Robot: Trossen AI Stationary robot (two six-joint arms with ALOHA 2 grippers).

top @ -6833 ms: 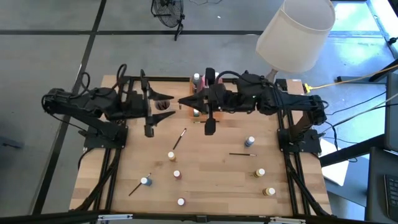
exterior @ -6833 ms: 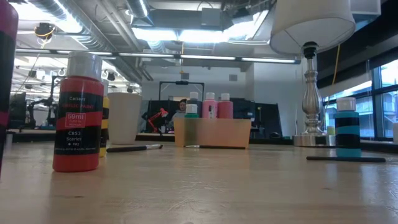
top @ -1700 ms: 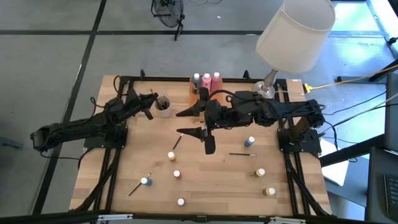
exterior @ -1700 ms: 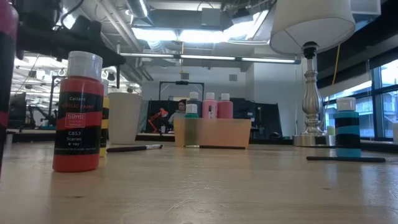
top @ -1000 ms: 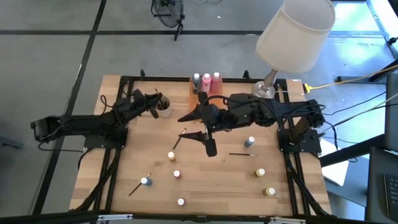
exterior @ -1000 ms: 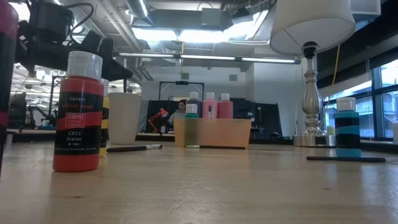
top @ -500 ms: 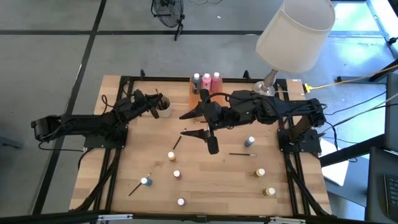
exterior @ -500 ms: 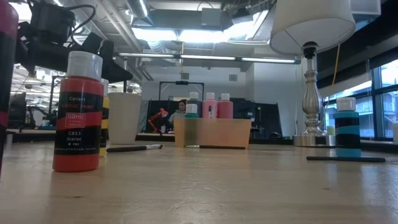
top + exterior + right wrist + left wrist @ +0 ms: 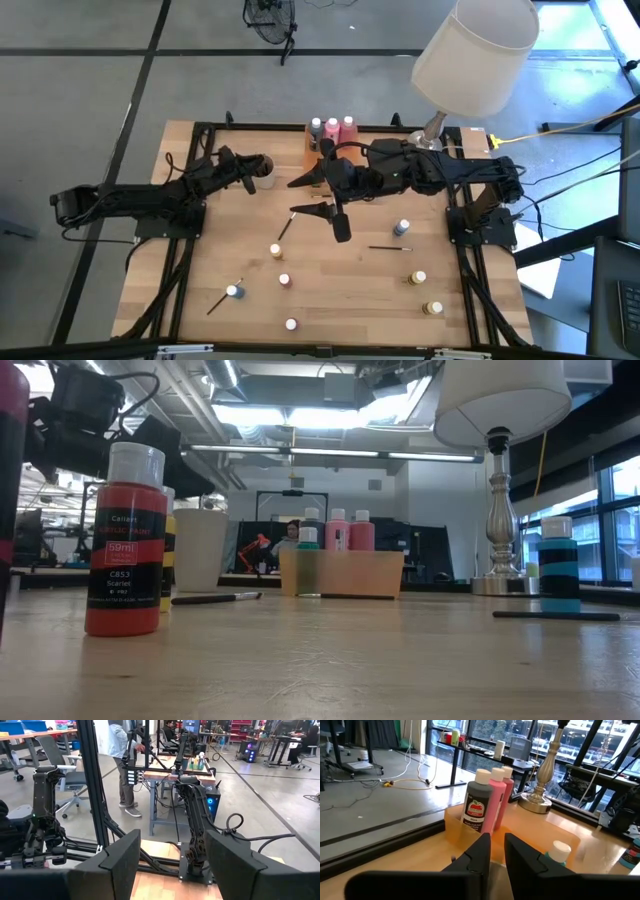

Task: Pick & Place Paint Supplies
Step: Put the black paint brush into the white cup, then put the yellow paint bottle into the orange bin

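Three squeeze bottles [image 9: 332, 127] stand in the orange tray [image 9: 311, 143] at the table's far edge, with a small white-capped pot [image 9: 558, 852] beside them. My left gripper [image 9: 258, 163] is level at the round cup [image 9: 267, 171], left of the tray. A narrow gap shows between its fingers [image 9: 497, 852], with nothing seen in it. My right gripper [image 9: 308, 196] hangs open and empty above the table's middle. Several small paint pots [image 9: 284, 281] stand on the near half. Brushes [image 9: 288, 225] [image 9: 388, 247] lie flat there.
A lamp with a large white shade [image 9: 475, 55] stands at the far right corner. A red paint bottle [image 9: 125, 540] and a teal pot [image 9: 558, 565] stand close to the low camera. People and desks show beyond the table.
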